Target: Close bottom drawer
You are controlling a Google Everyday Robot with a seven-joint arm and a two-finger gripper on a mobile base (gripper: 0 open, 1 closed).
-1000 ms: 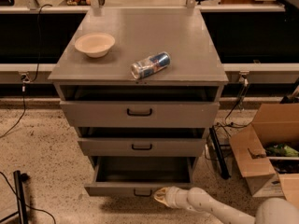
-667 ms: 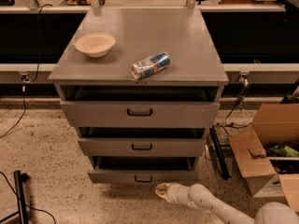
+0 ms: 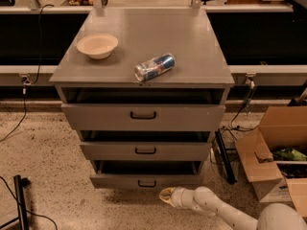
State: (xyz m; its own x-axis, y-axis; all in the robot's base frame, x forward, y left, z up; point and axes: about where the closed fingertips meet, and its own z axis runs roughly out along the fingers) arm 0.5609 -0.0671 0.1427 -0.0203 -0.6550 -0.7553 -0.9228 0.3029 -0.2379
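Observation:
The bottom drawer (image 3: 146, 180) is the lowest and narrowest grey front of the cabinet, with a small black handle (image 3: 147, 183). Its front sits under the middle drawer (image 3: 145, 150), with a dark gap about as tall as the front above it. My gripper (image 3: 166, 195) is on the end of the white arm, low above the floor, just in front of and slightly right of the drawer's handle, a short way off the front panel.
The top drawer (image 3: 143, 116) stands slightly out. A beige bowl (image 3: 97, 45) and a lying can (image 3: 154, 67) are on the cabinet top. An open cardboard box (image 3: 276, 150) stands on the floor at right. A black pole (image 3: 20, 200) and cables lie at left.
The bottom drawer has gone from pulled well out to only partly open. My gripper followed it in, then drew back slightly from the front.

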